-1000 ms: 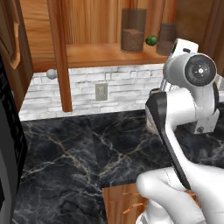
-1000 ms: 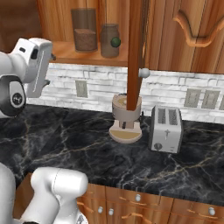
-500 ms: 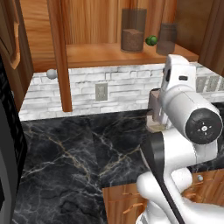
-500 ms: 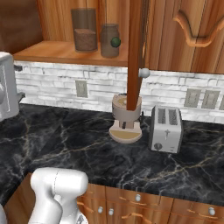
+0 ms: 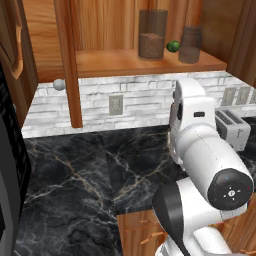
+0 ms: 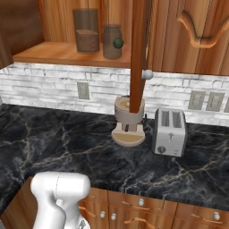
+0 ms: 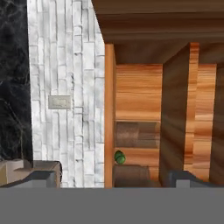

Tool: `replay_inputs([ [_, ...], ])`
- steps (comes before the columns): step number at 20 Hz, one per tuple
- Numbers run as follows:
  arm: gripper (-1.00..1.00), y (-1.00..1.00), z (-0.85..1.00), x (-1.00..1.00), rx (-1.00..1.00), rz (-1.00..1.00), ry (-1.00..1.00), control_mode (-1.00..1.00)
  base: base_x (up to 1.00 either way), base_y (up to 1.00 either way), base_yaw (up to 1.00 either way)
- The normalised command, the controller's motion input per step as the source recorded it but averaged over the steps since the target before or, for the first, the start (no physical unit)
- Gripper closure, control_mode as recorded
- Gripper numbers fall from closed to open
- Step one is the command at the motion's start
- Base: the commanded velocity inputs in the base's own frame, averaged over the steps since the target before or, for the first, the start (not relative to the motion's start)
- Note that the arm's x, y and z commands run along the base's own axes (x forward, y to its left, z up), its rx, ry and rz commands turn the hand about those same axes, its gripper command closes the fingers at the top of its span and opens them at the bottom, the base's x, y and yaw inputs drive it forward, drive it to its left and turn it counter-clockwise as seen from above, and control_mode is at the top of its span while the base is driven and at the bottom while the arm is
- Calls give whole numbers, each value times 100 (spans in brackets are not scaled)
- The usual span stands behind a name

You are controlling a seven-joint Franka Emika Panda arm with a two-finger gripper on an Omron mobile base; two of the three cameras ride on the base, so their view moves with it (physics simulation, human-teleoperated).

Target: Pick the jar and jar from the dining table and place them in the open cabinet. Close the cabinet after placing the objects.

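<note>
Overhead, the cabinet [image 5: 150, 60] is seen standing open, and two jars are set on its plain wooden shelf. A taller jar [image 5: 152, 34] with brown contents is placed beside a shorter jar [image 5: 190, 45] — a small green ball [image 5: 173, 46] lies between them, close to both. From the right base view the same pair is shown, the taller jar [image 6: 86, 31] to the left and the shorter jar [image 6: 112, 41] next to it, with the green ball [image 6: 118, 43] in front of the shorter one. An open door [image 6: 138, 53] is seen edge-on, hanging down in front of the counter, its round silver knob [image 6: 147, 74] facing right.

Below, a round appliance [image 6: 129, 121] on a tan disc base and a toaster [image 6: 169, 132] are set on the black marble counter [image 6: 67, 147] against white brick tiles [image 5: 125, 102].

In the hand view the gripper [image 7: 114, 180] is held with its fingertips [image 7: 43, 178] wide apart — nothing is gripped between them. That view is rolled sideways, and the jars are seen lying across the frame inside the cabinet, well apart from the fingers.
</note>
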Motion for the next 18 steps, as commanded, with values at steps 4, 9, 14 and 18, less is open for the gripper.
replay_inputs([
  [4, -100, 48, -2, -29, -8, 8, -1, -100, 0, 0, 0],
  [9, -100, 43, -6, -40, -8, 7, -5, -100, 0, 0, 0],
  [14, -100, 41, -7, -21, -8, 8, -2, -100, 0, 0, 0],
  [18, -100, 46, -7, 0, -8, 10, -1, -100, 0, 0, 0],
])
